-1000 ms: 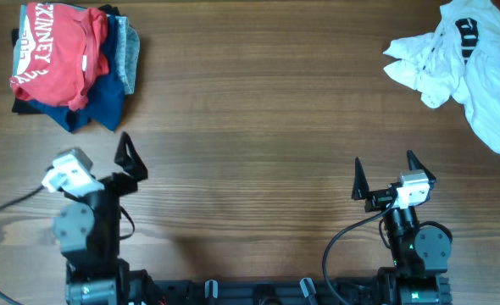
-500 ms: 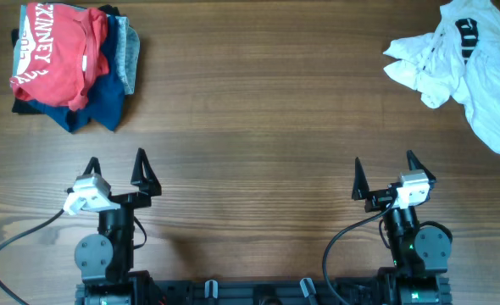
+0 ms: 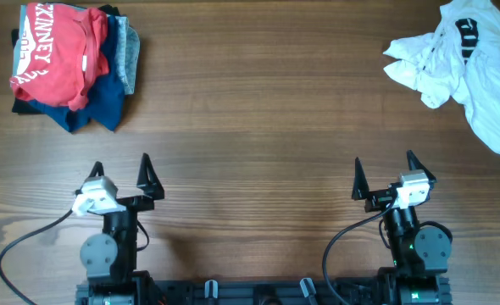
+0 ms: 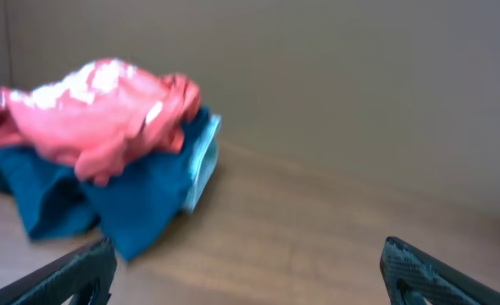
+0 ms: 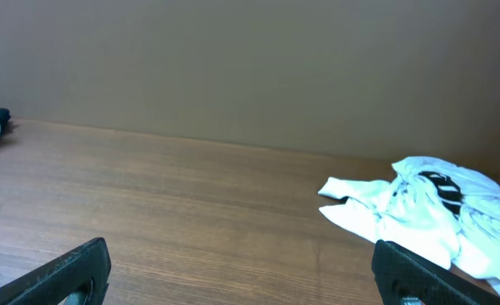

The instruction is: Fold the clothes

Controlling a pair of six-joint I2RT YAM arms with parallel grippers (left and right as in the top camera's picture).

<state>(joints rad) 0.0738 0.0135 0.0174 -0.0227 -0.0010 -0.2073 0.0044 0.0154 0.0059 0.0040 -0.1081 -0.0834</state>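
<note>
The table, a wood-grain surface, fills the overhead view. No garment is laid out on its middle area.

The white garment is located at the far right corner and runs out of frame at the right edge. It is crumpled, with loose folds and a dark mark near the collar. It is judged to be unfolded.

The stack is located at the far left corner. It is made up as follows:
- The red shirt, with white lettering, is placed on top.
- The blue garment is placed beneath it and projects toward the near side.
- A grey-blue item is seen at the right side of the pile.

The stack is judged to be the completed share of the task, although its edges are uneven and the top shirt is somewhat bunched.

The left gripper is positioned near the front edge of the table, above its base. Its jaws are spread wide and nothing is held. The stack is seen ahead of it in the left wrist view, well apart.

The right gripper is positioned likewise on the right side. Its jaws are spread and nothing is held. The white garment is seen ahead and to its right, well apart.

One garment is therefore judged to be left. It must be brought to the middle area, flattened and folded.
</note>
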